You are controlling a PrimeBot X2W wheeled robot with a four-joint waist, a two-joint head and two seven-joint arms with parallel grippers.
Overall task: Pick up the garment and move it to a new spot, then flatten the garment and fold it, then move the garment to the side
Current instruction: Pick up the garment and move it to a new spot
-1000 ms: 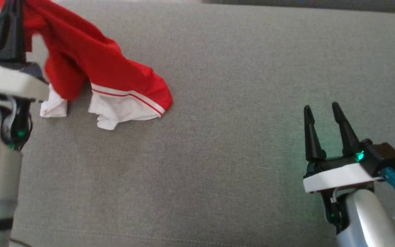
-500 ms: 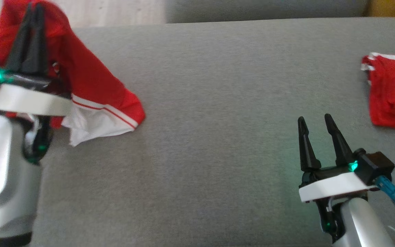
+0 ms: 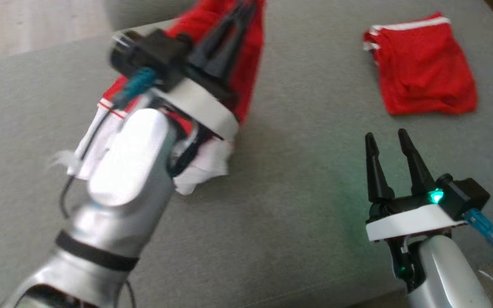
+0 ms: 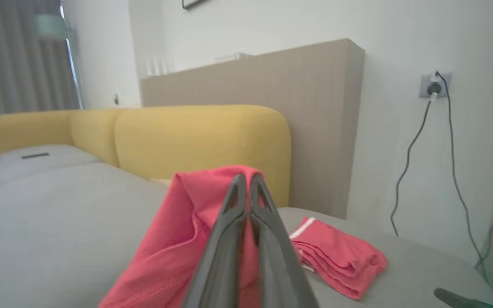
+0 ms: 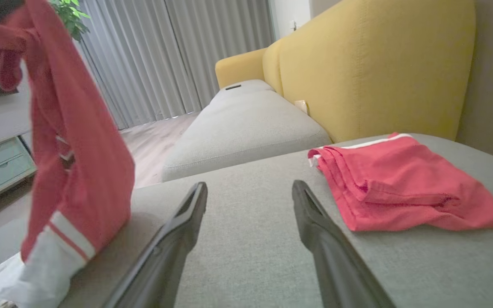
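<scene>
Red fabric garment with a white striped hem (image 3: 247,81) is hanging from the left gripper (image 3: 246,8), whose two dark fingers are pressing tightly together on a bunched fold at the top of the cloth. Below those fingertips the cloth is draping down, and its white hem is resting on the grey upholstered sofa cushion (image 3: 298,179), underneath that gripper's wrist in the head view. The right gripper (image 3: 386,134) is poised over the cushion with its fingers spread wide and nothing between them, well apart from the hanging garment off to its left. A second, folded red cloth with white edging (image 3: 422,72) is lying on the cushion ahead of the right gripper's fingertips and slightly to their right, not touching them.
</scene>
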